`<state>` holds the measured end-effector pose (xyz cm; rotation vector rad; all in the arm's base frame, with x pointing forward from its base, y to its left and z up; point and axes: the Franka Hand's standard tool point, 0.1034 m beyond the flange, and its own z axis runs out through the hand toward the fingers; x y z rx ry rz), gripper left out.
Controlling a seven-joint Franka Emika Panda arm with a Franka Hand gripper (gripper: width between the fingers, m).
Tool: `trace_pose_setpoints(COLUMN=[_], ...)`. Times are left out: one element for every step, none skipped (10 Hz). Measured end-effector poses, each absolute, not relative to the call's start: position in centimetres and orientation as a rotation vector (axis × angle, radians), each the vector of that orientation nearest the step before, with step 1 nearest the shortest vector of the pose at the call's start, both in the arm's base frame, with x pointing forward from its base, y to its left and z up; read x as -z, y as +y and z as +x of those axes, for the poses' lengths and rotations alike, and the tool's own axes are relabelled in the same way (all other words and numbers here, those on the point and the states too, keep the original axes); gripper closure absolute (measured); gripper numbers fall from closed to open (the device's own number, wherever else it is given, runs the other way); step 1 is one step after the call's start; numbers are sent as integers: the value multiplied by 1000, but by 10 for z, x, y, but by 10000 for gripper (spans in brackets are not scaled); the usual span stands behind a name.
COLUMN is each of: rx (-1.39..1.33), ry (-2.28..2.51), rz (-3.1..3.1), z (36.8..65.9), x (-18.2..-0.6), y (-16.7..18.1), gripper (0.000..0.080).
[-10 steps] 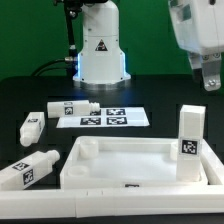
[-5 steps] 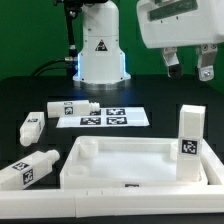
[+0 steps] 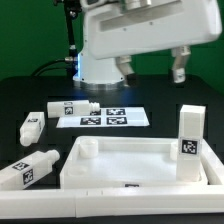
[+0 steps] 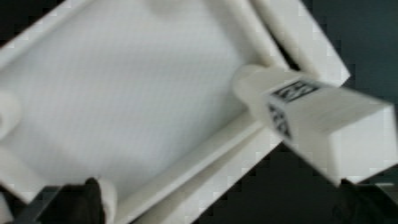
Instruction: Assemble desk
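Observation:
The white desk top (image 3: 76, 160) lies flat near the front with its raised rim up. One tagged leg (image 3: 190, 140) stands upright at the corner on the exterior view's right. Three more legs lie on the black table at the exterior view's left: one beside the marker board (image 3: 72, 108), one further left (image 3: 31, 125), one near the front (image 3: 27, 170). My gripper (image 3: 153, 70) hangs open high above the top with nothing between its fingers. The wrist view looks down on the desk top (image 4: 143, 90) and the upright leg (image 4: 311, 110), beyond my open gripper (image 4: 222, 205).
The marker board (image 3: 103, 119) lies behind the desk top. The robot's white base (image 3: 100, 55) stands at the back, with cables beside it at the exterior view's left.
The gripper has swept from the exterior view's upper right toward the middle and now hangs above the desk top. It stayed open. No part has moved.

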<state>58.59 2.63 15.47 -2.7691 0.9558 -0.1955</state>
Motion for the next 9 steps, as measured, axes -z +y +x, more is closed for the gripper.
trace_pose_setpoints(rx=[208,210,210,209,209,208,207,184,164], ry=[843,819,807,810,810,792,660,664,638], rz=[-2813,-2819,-2824,-2823,-2823,-2832,-2876,-2886,-2902], z=[585,586,586,586,585,584,578,574,572], x=[-153,-154,-153,-153,-153,-151,-142,-131,-125], y=[19,23,23,22,22,19,2,-19,-30], gripper=[150,150,150,150,150,150,150,150,150])
